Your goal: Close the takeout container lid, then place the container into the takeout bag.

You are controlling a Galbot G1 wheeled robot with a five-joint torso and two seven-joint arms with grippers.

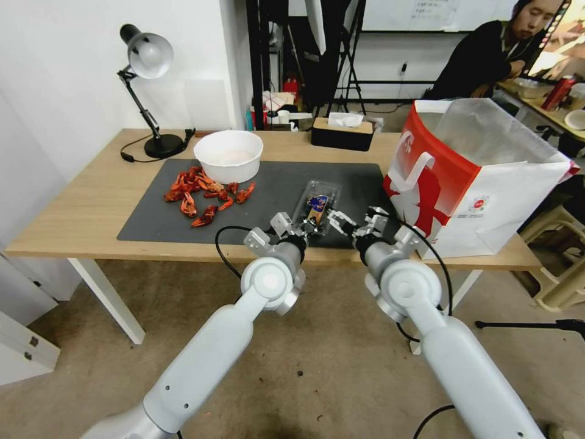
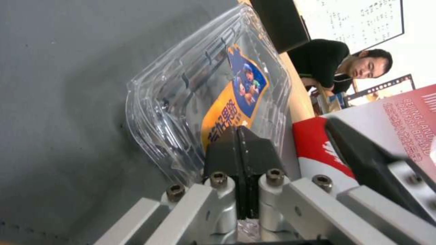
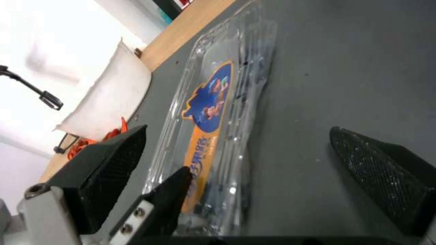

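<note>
— What do we see on the tabletop (image 1: 91, 207)?

— A clear ribbed plastic takeout container (image 1: 315, 210), its lid (image 2: 213, 85) bearing a blue-and-orange label, lying on the dark grey mat (image 1: 183, 225) beside the glossy red-and-white takeout bag (image 1: 475, 177) with its silvery lining.

— And our hands?

— From the left wrist we see the left hand (image 2: 238, 146) with black pads pressed together at the container's near edge. From the right wrist, the right hand (image 3: 281, 160) spreads wide, its textured pads apart just beside the box.
</note>
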